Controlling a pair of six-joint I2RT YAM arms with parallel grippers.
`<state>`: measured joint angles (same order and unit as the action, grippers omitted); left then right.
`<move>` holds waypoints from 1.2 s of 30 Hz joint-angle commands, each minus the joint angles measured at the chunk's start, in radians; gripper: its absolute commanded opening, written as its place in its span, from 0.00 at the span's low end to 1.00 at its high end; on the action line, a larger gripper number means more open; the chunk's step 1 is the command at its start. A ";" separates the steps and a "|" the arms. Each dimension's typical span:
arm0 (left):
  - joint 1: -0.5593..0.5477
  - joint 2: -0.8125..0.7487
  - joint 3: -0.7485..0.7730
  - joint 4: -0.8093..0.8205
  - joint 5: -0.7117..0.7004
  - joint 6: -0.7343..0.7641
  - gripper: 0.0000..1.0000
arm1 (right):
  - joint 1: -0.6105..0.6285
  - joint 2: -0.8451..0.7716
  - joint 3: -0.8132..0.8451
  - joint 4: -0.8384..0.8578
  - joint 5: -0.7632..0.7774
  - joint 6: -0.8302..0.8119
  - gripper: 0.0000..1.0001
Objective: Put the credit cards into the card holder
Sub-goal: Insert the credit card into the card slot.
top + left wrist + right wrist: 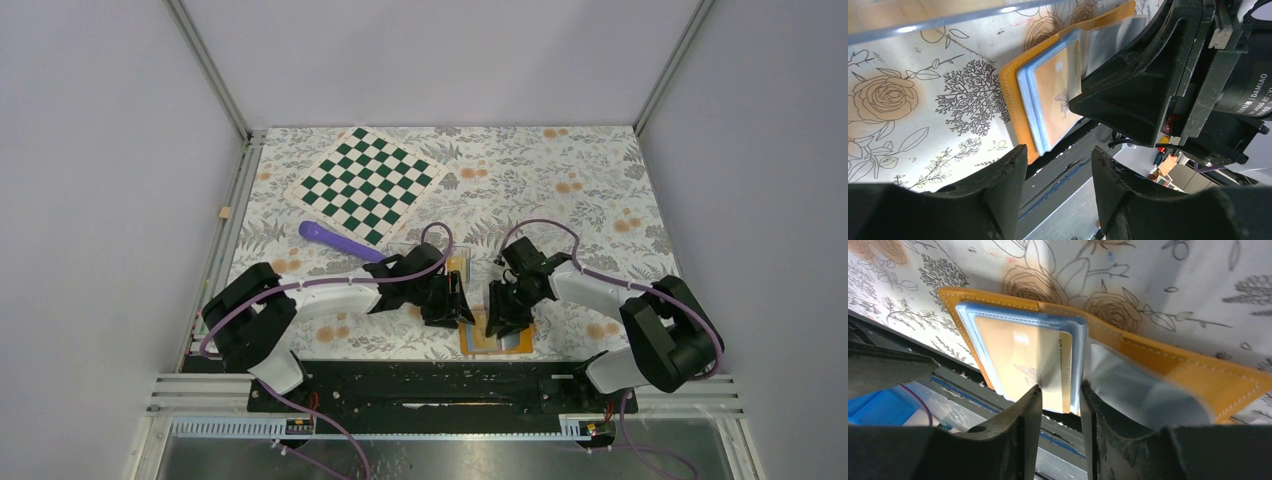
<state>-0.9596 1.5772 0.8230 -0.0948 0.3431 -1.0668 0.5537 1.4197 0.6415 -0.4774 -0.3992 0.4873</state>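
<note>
The orange card holder (478,343) lies open at the table's near edge, between both grippers. In the right wrist view the card holder (1173,360) shows light-blue sleeves, and a tan credit card (1018,352) sits in the top one. My right gripper (1060,387) stands over that sleeve's edge with its jaws slightly apart, the card's end showing between them; a grey sleeve (1138,390) flops to the right. My left gripper (1059,152) is open and empty, just beside the holder (1010,100). In the top view the left gripper (462,300) and the right gripper (503,318) almost touch.
A green-and-white chessboard (365,185) lies at the back. A purple stick-like object (340,240) lies left of centre. A clear case (425,255) with a yellowish card (457,264) sits behind the left gripper. The black front rail (450,385) runs just below the holder.
</note>
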 commanded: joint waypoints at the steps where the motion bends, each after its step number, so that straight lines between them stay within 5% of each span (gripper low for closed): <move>1: 0.005 -0.035 -0.004 0.001 -0.024 -0.004 0.48 | 0.024 0.036 0.026 0.058 -0.068 0.033 0.36; 12: 0.011 -0.041 -0.011 -0.031 -0.046 0.003 0.43 | 0.064 0.055 0.051 0.180 -0.179 0.138 0.28; 25: 0.039 0.022 -0.043 0.065 -0.008 -0.012 0.40 | 0.064 0.065 0.060 0.071 -0.068 0.053 0.05; 36: 0.038 0.080 -0.008 0.083 0.016 -0.003 0.36 | 0.064 0.107 0.027 0.081 -0.049 0.030 0.02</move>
<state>-0.9234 1.6390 0.7792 -0.0517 0.3393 -1.0737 0.6090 1.5131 0.6754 -0.3843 -0.4728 0.5404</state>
